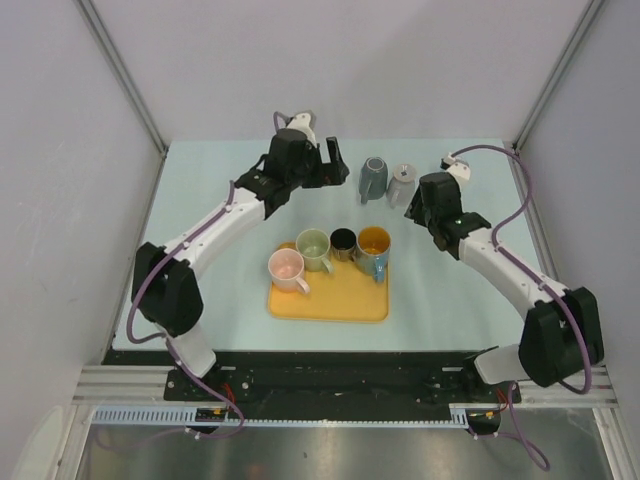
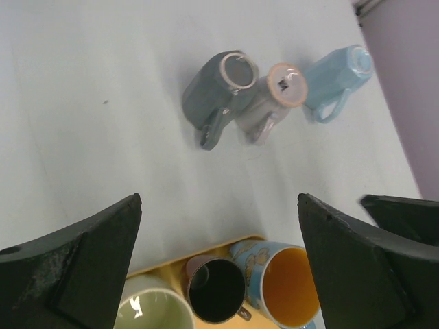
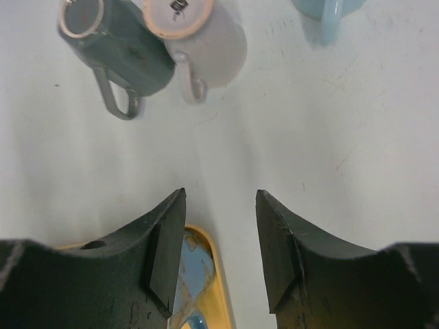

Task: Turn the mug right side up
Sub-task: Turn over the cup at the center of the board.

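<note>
Well, the job looks only partly done. Four cups stand the right way up on the flat yellow plastic tray [image 1: 330, 305]: a pink cup [image 1: 285, 266], a green cup [image 1: 313, 244], a black cup [image 1: 343, 240] and a blue cup with an orange inside [image 1: 373, 242].

Behind the tray, on the pale blue table [image 1: 210, 180], three more sit bottom up. They are the dark grey-green mug [image 2: 216, 86], the light grey mug [image 2: 271, 99] pressed close to it, and the light blue mug [image 2: 339, 75] just beside that. I think these three are what is left to turn over. I cannot tell which one comes first.

The left gripper [image 2: 219, 199] hangs over the table near them. Its fingers are spread wide and hold nothing. The right gripper [image 3: 221, 195] is over the bare table behind and to the right of the tray and points at the same mugs. Its fingers are a little apart and empty too. No mug is touched yet.
</note>
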You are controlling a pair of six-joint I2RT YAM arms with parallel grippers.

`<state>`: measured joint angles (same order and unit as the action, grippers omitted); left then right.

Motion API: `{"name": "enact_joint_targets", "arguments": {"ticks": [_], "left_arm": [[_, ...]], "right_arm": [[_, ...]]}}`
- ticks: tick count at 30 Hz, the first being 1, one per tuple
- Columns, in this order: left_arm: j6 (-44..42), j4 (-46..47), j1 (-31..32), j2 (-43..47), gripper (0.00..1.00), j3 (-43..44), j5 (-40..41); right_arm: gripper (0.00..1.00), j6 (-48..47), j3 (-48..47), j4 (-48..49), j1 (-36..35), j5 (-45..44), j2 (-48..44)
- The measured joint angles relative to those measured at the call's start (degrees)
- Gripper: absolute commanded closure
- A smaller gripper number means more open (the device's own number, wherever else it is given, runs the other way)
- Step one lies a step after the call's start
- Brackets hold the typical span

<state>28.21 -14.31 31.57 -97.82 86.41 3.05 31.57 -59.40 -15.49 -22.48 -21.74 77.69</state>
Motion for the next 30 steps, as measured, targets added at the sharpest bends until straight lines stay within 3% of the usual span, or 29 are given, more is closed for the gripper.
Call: {"name": "enact_joint_targets", "arguments": {"ticks": [5,12,18,30], "left_arm": [[-5.60,-2.21,-0.98,-7.69,0.02,11.04,-6.73],[-12.00,-11.02,-1.99,-28.46,0.05,34.29,-13.97],[-17.88,-17.57,-1.79,-37.33,0.07,39.71,-13.68],[-25.22,-17.66,0.68,-41.53,0.09,47.17,-12.26]], "right_arm": [[0.51,1.11,-0.13,-0.48,0.63,0.31,3.10],[0.50,2.25,-0.59,-4.57,-0.42,-0.59,-7.78],[0.50,1.84,-1.90,-10.45,-1.05,-0.24,-18.86],[0.50,-0.31,-1.73,-17.73,-1.29,0.55,-23.98]]}}
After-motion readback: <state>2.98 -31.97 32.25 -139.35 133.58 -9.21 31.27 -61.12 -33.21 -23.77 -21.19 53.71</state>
